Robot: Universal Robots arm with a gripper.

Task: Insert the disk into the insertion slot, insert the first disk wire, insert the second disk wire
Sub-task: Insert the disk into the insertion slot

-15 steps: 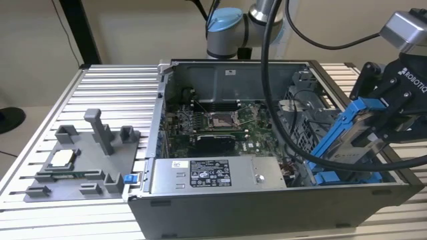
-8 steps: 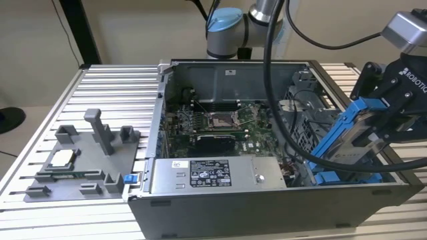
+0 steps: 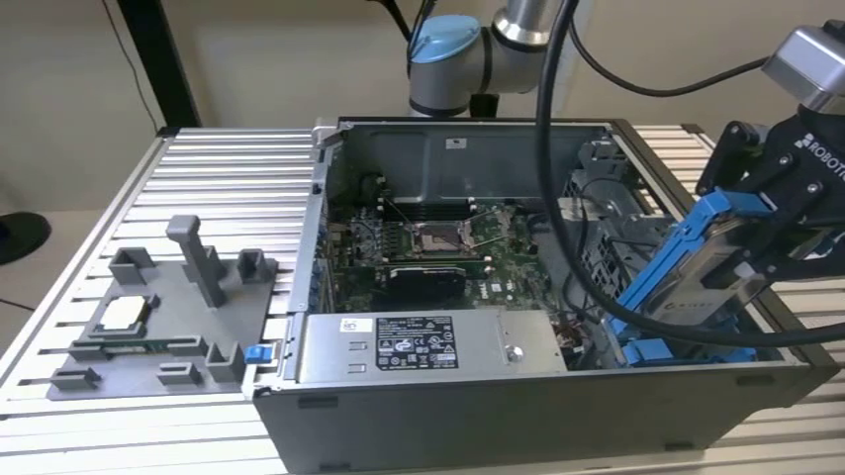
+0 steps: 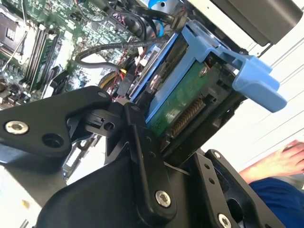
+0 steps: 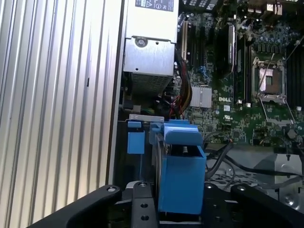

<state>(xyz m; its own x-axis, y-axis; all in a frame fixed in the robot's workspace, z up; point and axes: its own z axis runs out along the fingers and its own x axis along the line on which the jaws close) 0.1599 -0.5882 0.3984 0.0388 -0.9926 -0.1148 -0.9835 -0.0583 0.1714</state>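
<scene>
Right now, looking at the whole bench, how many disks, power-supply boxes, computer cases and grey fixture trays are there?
disk, clamped in the gripper: 1
power-supply box: 1
computer case: 1
grey fixture tray: 1
Total: 4

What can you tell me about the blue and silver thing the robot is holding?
That is the disk, a flat silver drive clipped in a bright blue plastic frame. The second wrist view shows a green circuit board on one face and a blue tab at one end. The tool clamps it. It is steeply tilted at the exterior view's right, its lower end inside the open computer case near the blue rails of the insertion slot; I cannot tell if they touch.
</scene>
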